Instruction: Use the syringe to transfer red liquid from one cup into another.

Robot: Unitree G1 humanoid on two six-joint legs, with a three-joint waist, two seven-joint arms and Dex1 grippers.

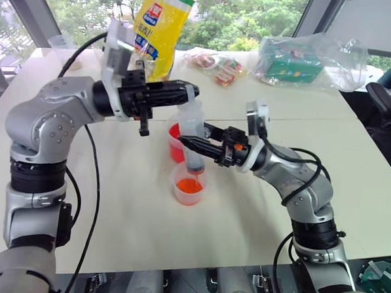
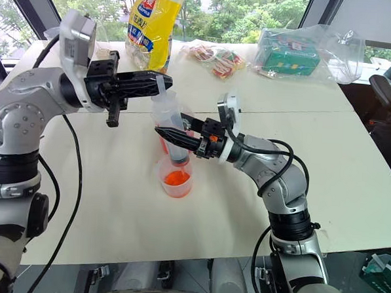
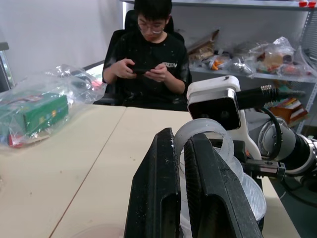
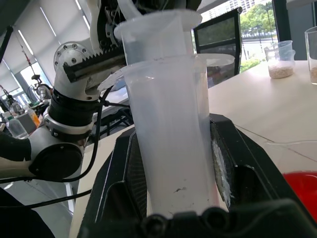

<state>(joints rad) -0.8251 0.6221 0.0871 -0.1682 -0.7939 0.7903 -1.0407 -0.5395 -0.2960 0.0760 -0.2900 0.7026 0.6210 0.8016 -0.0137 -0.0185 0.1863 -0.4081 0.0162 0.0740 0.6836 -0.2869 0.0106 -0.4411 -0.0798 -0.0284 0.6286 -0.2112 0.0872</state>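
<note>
Here the syringe (image 1: 192,134) stands upright over the smaller cup (image 1: 189,183), its tip pointing down into the cup's mouth. It is a thick, clear plastic barrel, cloudy white in the right wrist view, with a wide flange at the top and a ring-topped plunger rising above it. The right gripper (image 1: 197,145) reaches in from the right, its fingers clamped on the barrel low down, one on each side. The left gripper (image 1: 185,91) comes level from the left at the top of the syringe, and its fingers are shut on the plunger's ring (image 3: 202,136), which loops over one finger in the left wrist view.

The smaller cup is a narrow clear cup with shallow orange-red liquid (image 1: 190,185) at its bottom. Just behind it stands the larger cup (image 1: 176,140), showing bright red through its wall and partly hidden by the syringe. Both cups sit on the pale table (image 1: 133,209). Farther back on the table lie a yellow bag (image 1: 159,26), a few snack packets (image 1: 217,65) and a green box in a clear plastic bag (image 1: 292,63). A person (image 3: 148,59) sits beyond the table, looking down at a phone.
</note>
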